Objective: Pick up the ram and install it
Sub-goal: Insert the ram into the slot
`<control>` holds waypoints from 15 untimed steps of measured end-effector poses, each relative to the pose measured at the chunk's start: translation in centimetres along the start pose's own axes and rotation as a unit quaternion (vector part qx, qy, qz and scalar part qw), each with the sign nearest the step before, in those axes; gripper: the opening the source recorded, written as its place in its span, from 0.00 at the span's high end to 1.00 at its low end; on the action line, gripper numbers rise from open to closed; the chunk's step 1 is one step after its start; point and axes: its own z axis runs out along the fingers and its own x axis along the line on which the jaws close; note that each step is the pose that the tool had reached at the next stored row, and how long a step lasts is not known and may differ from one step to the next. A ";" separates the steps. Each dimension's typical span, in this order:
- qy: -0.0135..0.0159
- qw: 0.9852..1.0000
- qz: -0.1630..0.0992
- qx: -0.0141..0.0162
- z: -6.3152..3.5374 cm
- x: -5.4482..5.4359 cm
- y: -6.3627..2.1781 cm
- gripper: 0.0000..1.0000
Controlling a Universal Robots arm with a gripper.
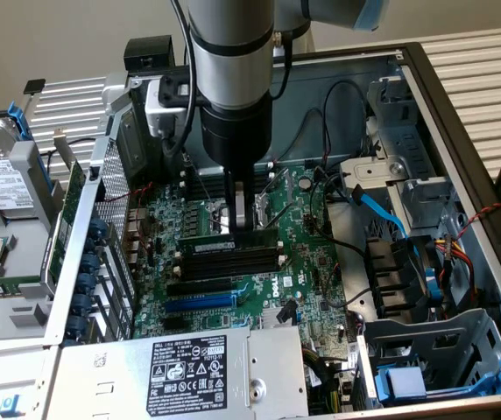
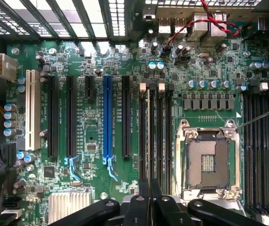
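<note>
Arm (image 1: 231, 52): thick silver-grey cylindrical link, black ring bands round it. Light-blue joint cap (image 1: 362, 12) at upper end. Below silver part, glossy black cylindrical wrist section (image 1: 233, 131), stepping narrower toward gripper (image 1: 240, 223). White box-shaped bracket (image 1: 165, 103) on side, black camera mount fixed to it. Thin black cables (image 1: 183, 39) run down alongside link. Fingers (image 1: 240, 206): slim, flat, black in exterior view. Wrist view: gripper (image 2: 149, 188) has matte black finger links (image 2: 101, 212), rounded bars, each with round pivot screw.

Soft, even light covers the motherboard (image 2: 90, 127), while white glare blows out the vent slats (image 2: 54, 19) at its edge.
</note>
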 end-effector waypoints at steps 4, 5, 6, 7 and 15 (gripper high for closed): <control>0.000 1.000 0.000 -0.001 0.11 0.0 0.06 0.88; 0.000 1.000 0.000 -0.001 0.13 0.1 0.06 0.88; 0.000 1.000 0.000 -0.001 0.16 0.2 0.05 0.88; 0.000 1.000 -0.001 -0.001 0.18 0.2 0.05 0.88; 0.000 1.000 -0.002 -0.001 0.65 0.3 0.08 0.88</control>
